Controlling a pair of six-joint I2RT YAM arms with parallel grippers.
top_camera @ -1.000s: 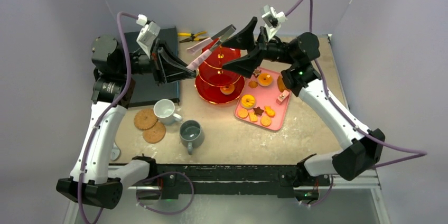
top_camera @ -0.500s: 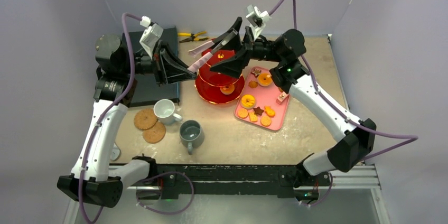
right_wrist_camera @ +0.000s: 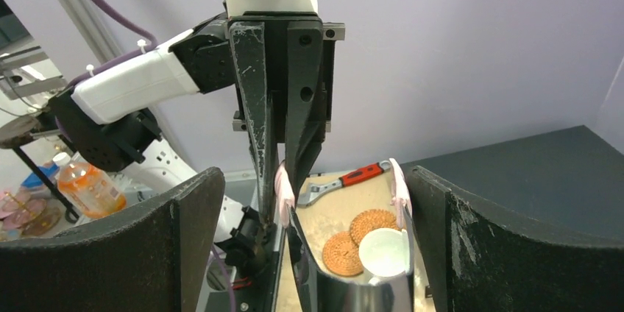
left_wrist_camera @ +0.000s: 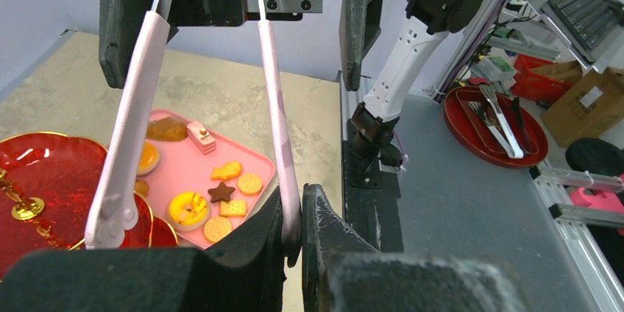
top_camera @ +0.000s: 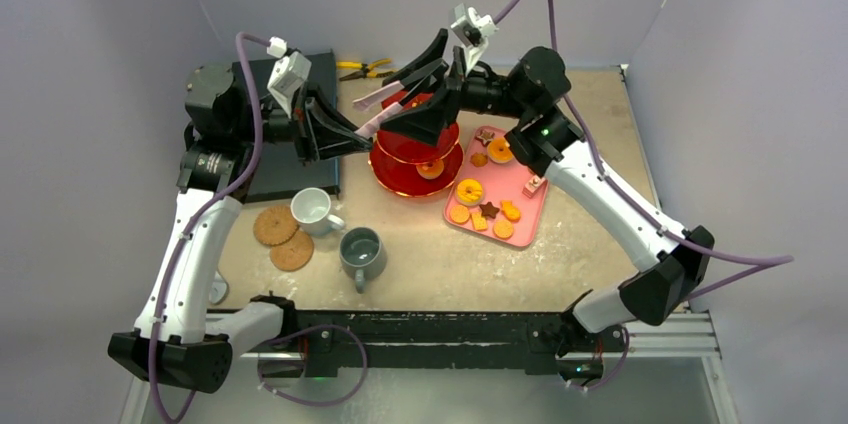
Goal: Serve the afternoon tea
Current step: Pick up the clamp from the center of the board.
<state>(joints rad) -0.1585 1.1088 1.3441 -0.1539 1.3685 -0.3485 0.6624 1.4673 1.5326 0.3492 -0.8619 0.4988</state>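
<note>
Your right hand (top_camera: 425, 84) has moved toward 9 o'clock. Its jaws are wide open and now stand around the tongs (top_camera: 380, 94), gripping nothing. Your left hand (top_camera: 356, 132) stays closed on the tongs' other end. The red stand (top_camera: 385, 172) is under them. The pink tray (top_camera: 532, 212) lies just beside it at 4 o'clock, and the white mug (top_camera: 312, 209) and grey mug (top_camera: 362, 252) at 7 o'clock. Bare counter (top_camera: 420, 264) shows between grey mug and tray.
</note>
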